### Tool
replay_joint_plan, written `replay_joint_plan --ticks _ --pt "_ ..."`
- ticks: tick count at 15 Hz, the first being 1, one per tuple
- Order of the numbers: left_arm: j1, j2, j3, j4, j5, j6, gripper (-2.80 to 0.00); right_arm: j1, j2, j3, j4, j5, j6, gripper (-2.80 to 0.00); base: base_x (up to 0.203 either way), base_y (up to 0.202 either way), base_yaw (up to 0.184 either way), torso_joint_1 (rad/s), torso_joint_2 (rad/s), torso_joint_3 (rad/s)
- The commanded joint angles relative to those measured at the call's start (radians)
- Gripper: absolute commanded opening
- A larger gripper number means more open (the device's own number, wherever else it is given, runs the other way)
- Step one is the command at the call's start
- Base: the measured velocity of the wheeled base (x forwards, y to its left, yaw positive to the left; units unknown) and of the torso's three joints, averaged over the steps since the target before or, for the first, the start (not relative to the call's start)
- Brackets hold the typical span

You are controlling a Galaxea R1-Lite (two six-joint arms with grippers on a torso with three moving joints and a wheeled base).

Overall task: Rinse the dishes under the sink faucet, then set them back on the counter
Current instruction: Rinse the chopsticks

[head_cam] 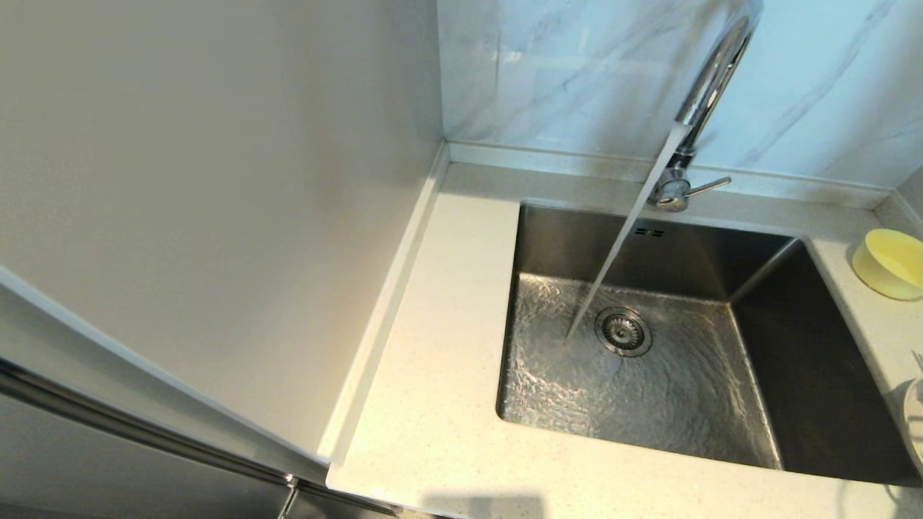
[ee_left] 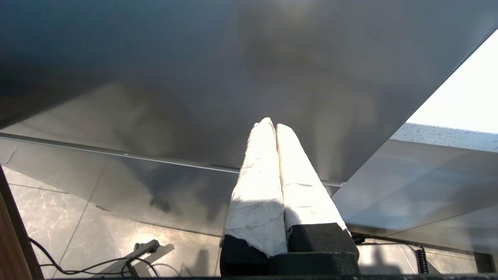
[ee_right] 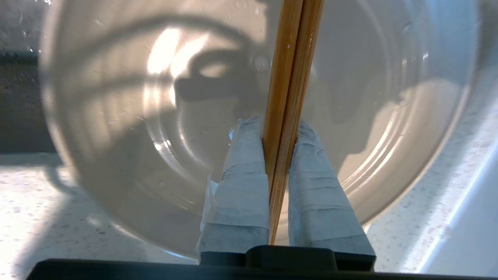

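Brown wooden chopsticks (ee_right: 290,77), thin, light, stiff and probably slick when wet, sit pinched between the right gripper (ee_right: 282,136) fingers over the off-white plate (ee_right: 116,155) on the counter (head_cam: 433,375), about three o'clock of the sink (head_cam: 649,360); gripping mid-length looks steadiest. Left gripper (ee_left: 272,128) idles, fingers pressed together.

I see the desk (head_cam: 433,375), off-white and finely speckled, wrapping around the sink (head_cam: 649,346) set into it, with a low raised edge along the back. On its right side, beside the sink, sits the yellow bowl (head_cam: 890,263), standing upright. My right wrist view shows the plate (ee_right: 116,116) lying on the same speckled desk (ee_right: 46,210). The faucet (head_cam: 696,122) stands on the desk behind the sink.
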Motion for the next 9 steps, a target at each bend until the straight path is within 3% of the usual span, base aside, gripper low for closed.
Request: replay_joint_plan --ticks 1,3,5,7,9 --pt "0.000 0.000 0.000 0.000 0.000 0.000 -2.80 0.017 -0.044 -0.003 0.001 0.002 0.000 -2.80 0.000 0.000 0.000 0.000 0.00 0.000" --pt "0.000 0.000 0.000 0.000 0.000 0.000 -2.80 0.050 -0.091 -0.022 0.001 0.002 0.005 -2.80 0.000 0.000 0.000 0.000 0.00 0.000" --pt "0.000 0.000 0.000 0.000 0.000 0.000 -2.80 0.143 -0.134 -0.040 0.002 -0.001 0.028 -2.80 0.000 0.000 0.000 0.000 0.00 0.000" --pt "0.000 0.000 0.000 0.000 0.000 0.000 -2.80 0.276 -0.177 -0.053 0.001 -0.015 0.041 -2.80 0.000 0.000 0.000 0.000 0.00 0.000" --pt "0.000 0.000 0.000 0.000 0.000 0.000 -2.80 0.447 -0.200 -0.064 0.001 -0.082 0.052 -2.80 0.000 0.000 0.000 0.000 0.00 0.000"
